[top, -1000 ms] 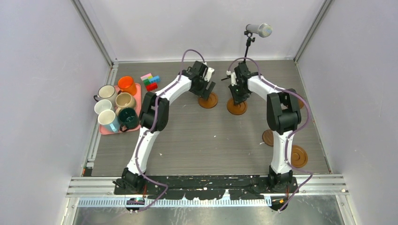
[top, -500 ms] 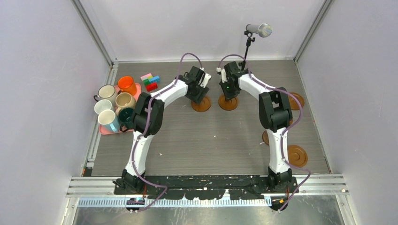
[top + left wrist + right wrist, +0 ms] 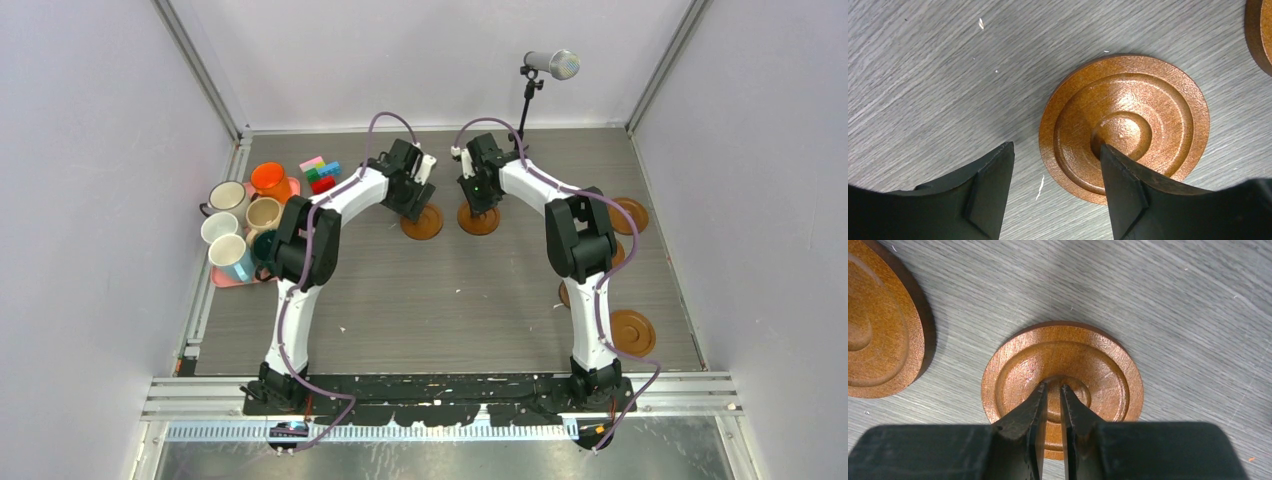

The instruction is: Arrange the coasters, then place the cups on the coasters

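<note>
On the surface [image 3: 450, 290], well right of the tray [image 3: 228, 281] of cups [image 3: 232, 256], two coasters [image 3: 424, 224] lie just apart. They should handle stiff, light and slick, so grip the rim. The left gripper [image 3: 1056, 146] stands wide astride one edge. The right gripper [image 3: 1053, 386], pinched narrow, seemingly presses the other's centre.

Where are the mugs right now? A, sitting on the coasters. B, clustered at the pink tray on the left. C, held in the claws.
B: the mugs stand together at the pink tray, and no visible coaster carries one.
</note>
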`<state>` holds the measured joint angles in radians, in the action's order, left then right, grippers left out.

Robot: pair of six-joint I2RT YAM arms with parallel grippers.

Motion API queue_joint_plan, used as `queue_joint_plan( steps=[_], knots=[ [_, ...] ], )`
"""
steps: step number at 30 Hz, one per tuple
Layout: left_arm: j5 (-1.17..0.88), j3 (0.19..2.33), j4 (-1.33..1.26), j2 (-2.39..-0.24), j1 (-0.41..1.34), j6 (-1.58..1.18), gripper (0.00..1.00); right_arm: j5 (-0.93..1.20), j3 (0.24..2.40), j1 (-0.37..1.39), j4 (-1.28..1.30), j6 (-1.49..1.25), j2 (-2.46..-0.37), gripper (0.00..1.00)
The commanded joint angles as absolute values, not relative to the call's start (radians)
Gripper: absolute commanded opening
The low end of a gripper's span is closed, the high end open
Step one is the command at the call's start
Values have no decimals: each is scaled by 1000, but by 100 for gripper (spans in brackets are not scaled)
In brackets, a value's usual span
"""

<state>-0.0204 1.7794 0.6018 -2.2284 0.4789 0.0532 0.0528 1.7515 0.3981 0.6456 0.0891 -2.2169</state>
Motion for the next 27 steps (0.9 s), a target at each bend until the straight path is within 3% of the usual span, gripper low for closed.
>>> queue_joint_plan(
  steps=[1, 10, 14, 22, 27],
  knots=[
    [-38, 1776, 666, -2191, 465, 68, 68, 51, 1747, 404, 666, 74, -2152, 22],
    [-134, 1829, 753, -2044, 464, 87, 88, 99, 1873, 363, 733, 22, -1983, 34],
    [-147, 1786, 776, -1972, 464, 103, 94, 142, 1817, 299, 776, 29, -1883, 39],
    [-189, 1616, 801, -1842, 462, 173, 97, 224, 1516, -38, 801, 140, -1691, 51],
    [-214, 1549, 808, -1789, 462, 182, 97, 249, 1487, -257, 810, 219, -1708, 53]
  ],
)
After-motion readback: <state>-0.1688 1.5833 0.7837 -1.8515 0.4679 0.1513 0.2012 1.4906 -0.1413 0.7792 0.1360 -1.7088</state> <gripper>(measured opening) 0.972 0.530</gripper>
